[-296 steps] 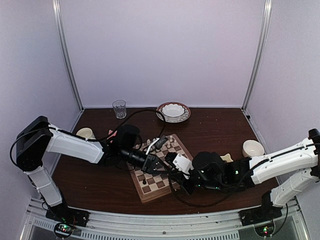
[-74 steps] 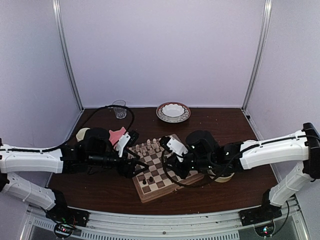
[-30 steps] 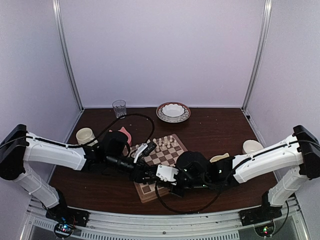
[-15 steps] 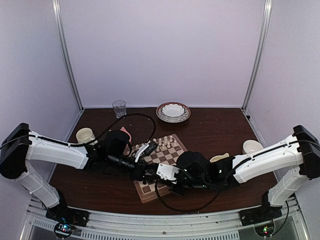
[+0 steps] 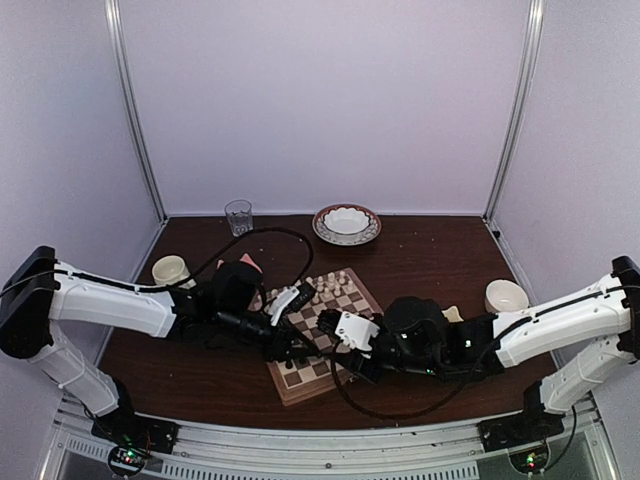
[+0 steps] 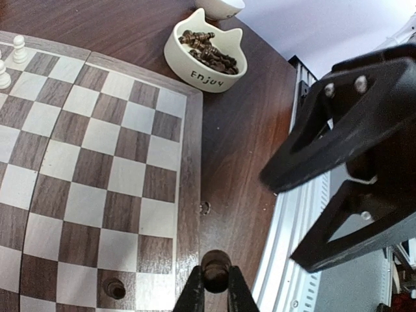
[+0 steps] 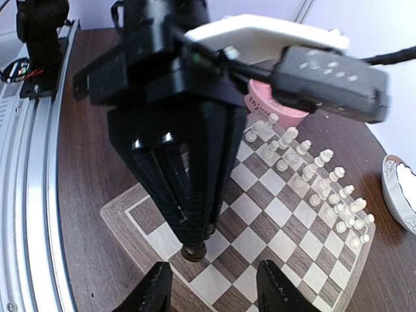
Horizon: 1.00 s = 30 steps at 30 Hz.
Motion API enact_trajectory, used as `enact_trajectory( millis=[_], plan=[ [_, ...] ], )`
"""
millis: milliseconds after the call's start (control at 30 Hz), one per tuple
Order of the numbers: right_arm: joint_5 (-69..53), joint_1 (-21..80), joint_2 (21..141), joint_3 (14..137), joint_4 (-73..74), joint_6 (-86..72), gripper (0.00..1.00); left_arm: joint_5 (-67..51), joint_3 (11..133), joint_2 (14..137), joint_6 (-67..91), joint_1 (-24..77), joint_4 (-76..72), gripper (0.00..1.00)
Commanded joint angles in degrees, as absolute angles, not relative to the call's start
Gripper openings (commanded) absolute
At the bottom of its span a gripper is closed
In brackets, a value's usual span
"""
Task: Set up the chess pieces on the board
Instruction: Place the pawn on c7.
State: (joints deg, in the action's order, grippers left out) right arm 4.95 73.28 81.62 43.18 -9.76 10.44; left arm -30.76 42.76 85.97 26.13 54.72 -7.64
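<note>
Top cam: left claw & right claw meet over the board, near end. Left wrist cam: left claw pinched tight on a dark chess piece at the board's edge. Right wrist cam: right claw's fingers apart, just beside it.

The left arm and right arm have glossy white shells between bulky black joints. Thin black cables loop off the wrists. The left pincer is matte black and tapered, with silver screw heads. The right pincer is black too.
</note>
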Motion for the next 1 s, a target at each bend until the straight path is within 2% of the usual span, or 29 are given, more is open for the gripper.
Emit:
enact_trajectory(
  millis=[0,133,233,333,400,633,800,967],
  plan=[
    [10.89,73.28,77.03,39.80,-16.36,8.92,0.50,-22.40,45.39,84.63,20.51,57.00,-3.29,0.00],
    [15.21,72.54,73.87,36.82,-19.56,7.41,0.54,-19.82,45.91,85.59,19.39,57.84,-2.68,0.00],
    [23.61,71.57,71.95,34.97,-21.16,5.10,0.59,-14.40,47.96,86.49,17.16,59.37,1.26,0.00],
    [33.77,69.67,70.57,33.77,-21.18,0.96,0.67,-9.44,50.87,87.60,15.52,60.33,5.17,0.00],
    [36.23,67.20,69.53,32.64,-20.44,-3.36,0.74,-8.42,53.35,89.15,14.76,60.42,7.33,0.00],
    [30.26,55.81,68.47,32.69,-12.54,-16.30,0.82,-1.26,61.63,94.35,13.61,61.17,14.31,0.00],
    [28.67,53.35,69.07,33.12,-10.16,-18.69,0.96,-2.39,63.56,97.38,13.48,61.25,14.88,0.00],
    [29.11,52.21,68.91,33.07,-9.33,-18.94,1.00,-2.61,63.50,98.38,12.48,62.17,16.49,0.00]
  ],
)
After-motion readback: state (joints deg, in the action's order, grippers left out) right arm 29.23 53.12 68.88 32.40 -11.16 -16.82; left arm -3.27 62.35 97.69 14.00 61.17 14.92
